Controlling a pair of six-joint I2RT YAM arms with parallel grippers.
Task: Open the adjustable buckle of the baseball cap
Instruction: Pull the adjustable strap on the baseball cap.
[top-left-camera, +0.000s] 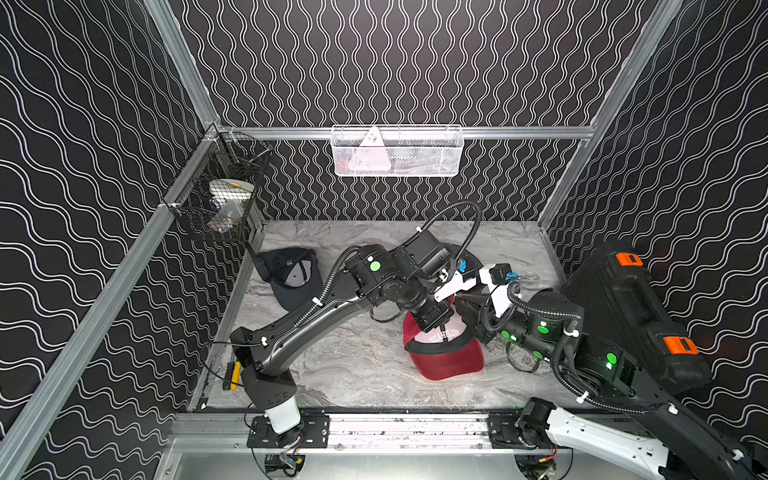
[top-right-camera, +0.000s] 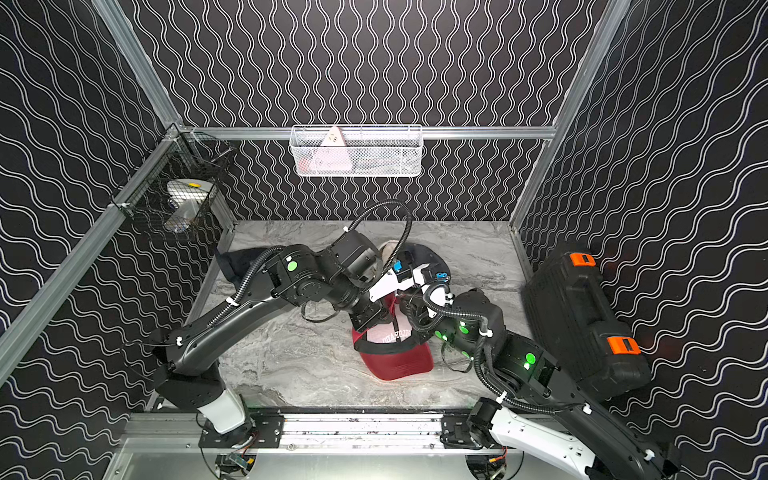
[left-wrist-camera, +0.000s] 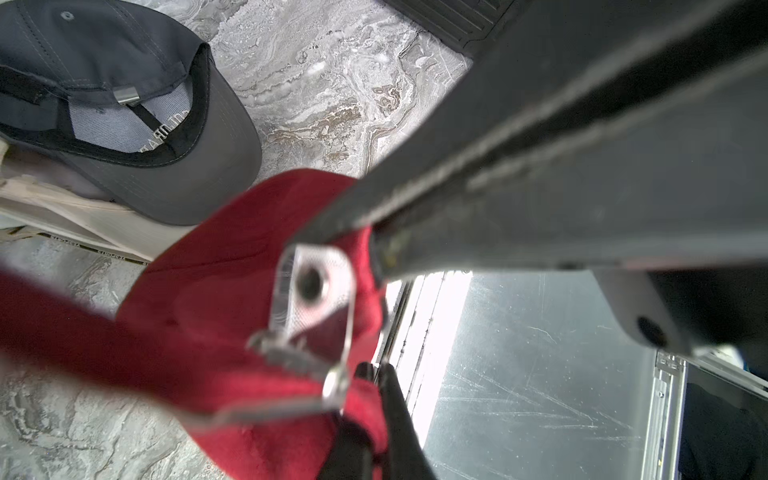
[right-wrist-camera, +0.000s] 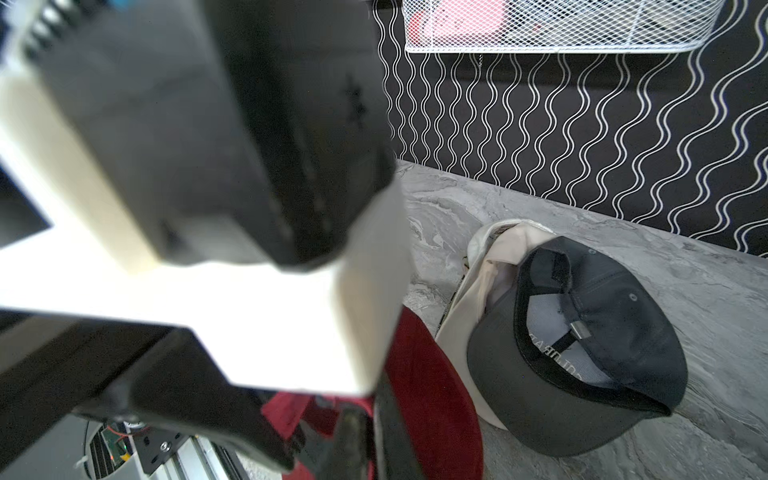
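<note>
in both top views the red baseball cap (top-left-camera: 446, 361) (top-right-camera: 397, 365) sits low in the centre of the frame. its brim hangs clear of the grey marbled tabletop (top-left-camera: 353, 374), and its back is raised under my two wrists, the white lettered lining showing.

in the left wrist view my left claw (left-wrist-camera: 368, 239) is pressed together, its tips nipping the cap's red cloth right beside the silvery buckle (left-wrist-camera: 311, 286). a blurred red strap (left-wrist-camera: 62, 332) runs away from the buckle. my right claw (right-wrist-camera: 370, 432) is squeezed together too. its dark fingers (right-wrist-camera: 351, 436) pinch red cloth, meeting the cap at the end of the buckle away from my left claw. whether the buckle is undone i cannot tell.

further up, at centre-left of the frame, a navy baseball cap (top-left-camera: 291, 274) lies upside down by the tabletop's edge. just above centre, behind my wrists, a dark grey baseball cap (right-wrist-camera: 602, 353) lies upside down, resting on a cream cloth piece (right-wrist-camera: 490, 282).

at the right of the frame a black plastic case with orange latches (top-left-camera: 631, 316) stands along the wall. farthest off, in the upper centre, a white mesh basket (top-left-camera: 397, 151) hangs on the back rail. a black wire basket (top-left-camera: 220, 199) hangs in the upper-left corner.
</note>
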